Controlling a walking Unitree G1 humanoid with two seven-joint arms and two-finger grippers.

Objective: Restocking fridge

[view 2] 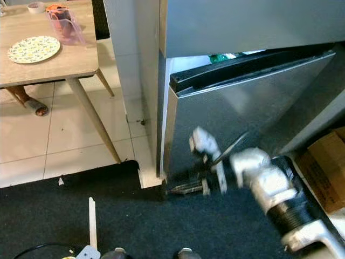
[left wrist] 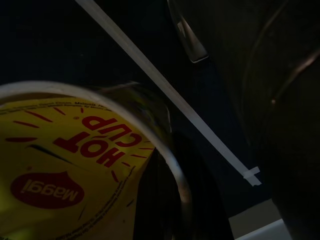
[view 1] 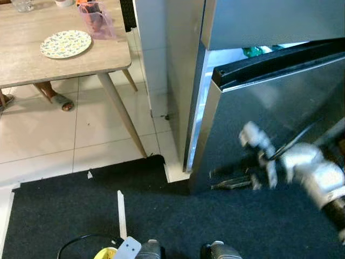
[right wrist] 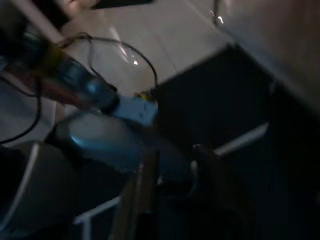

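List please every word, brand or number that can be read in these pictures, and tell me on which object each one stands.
"HOT CUP" in red letters, on the yellow lid of the noodle cup seen in the left wrist view.
"Maggi" in a red oval, on the same lid.
A line of small dark print curves along the lid's edge; it is too small to read.
The patterned plate and the cardboard box show no readable text.

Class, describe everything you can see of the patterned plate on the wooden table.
The plate is round and shallow, pale with a scattered small blue and yellow pattern, and looks ceramic. Nothing lies on it. It lies flat on the light wooden table, near the front edge, apart from the pink transparent jug behind it. It stands far to the left of the fridge.
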